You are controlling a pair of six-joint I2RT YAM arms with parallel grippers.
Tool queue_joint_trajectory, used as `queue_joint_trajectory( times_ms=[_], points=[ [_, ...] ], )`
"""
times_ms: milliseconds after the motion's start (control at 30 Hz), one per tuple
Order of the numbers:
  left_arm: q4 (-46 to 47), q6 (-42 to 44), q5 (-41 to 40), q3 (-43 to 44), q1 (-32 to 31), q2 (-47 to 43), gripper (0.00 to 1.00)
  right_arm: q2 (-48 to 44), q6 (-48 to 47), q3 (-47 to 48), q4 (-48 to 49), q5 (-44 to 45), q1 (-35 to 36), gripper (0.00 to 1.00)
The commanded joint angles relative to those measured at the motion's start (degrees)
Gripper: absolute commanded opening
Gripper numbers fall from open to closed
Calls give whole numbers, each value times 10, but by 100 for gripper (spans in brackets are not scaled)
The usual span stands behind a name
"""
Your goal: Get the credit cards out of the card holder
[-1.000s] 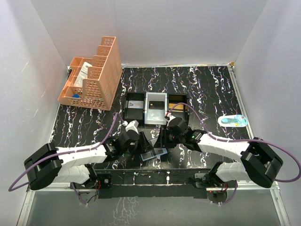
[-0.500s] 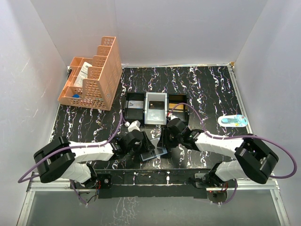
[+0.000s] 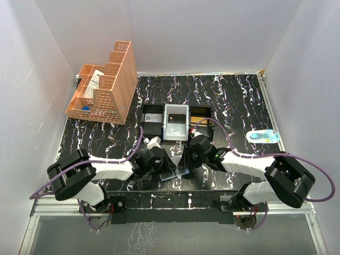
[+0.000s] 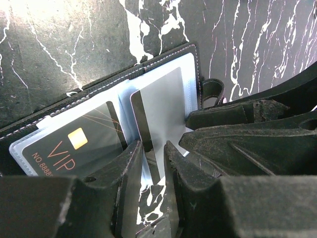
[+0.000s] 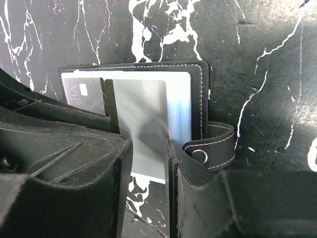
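The card holder (image 3: 174, 173) lies open on the marble table near the front edge, its clear sleeves facing up (image 4: 163, 57) (image 5: 198, 99). A black VIP card (image 4: 74, 144) (image 5: 84, 96) sits in one sleeve. A grey card (image 4: 161, 104) (image 5: 143, 114) sits inside the other sleeve. My left gripper (image 4: 153, 153) (image 3: 166, 162) stands over that card's end, jaws narrowly apart with table showing between them. My right gripper (image 5: 146, 153) (image 3: 184, 159) straddles the same card from the opposite side, open, one finger beside the snap strap (image 5: 218, 146).
A black-and-white three-compartment tray (image 3: 175, 122) stands just behind the two grippers. An orange basket organiser (image 3: 103, 87) is at the back left. A small blue-and-white object (image 3: 263, 136) lies at the right. The table's front edge is close below the holder.
The left arm has swung in toward the holder and its jaws have narrowed. The right gripper has closed in slightly and barely shifted. The holder stays put.
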Motion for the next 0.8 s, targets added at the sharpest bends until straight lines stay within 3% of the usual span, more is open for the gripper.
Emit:
queue_joint_trajectory(
  times_ms=[0, 500, 767],
  points=[
    [27, -3, 7, 3, -1, 3, 22, -10, 3, -16, 9, 2, -1, 30],
    [49, -12, 8, -15, -1, -22, 5, -4, 3, -18, 12, -1, -1, 28],
    [59, -8, 21, -17, -1, -32, 15, -1, 4, -17, 14, -4, -1, 28]
  ],
)
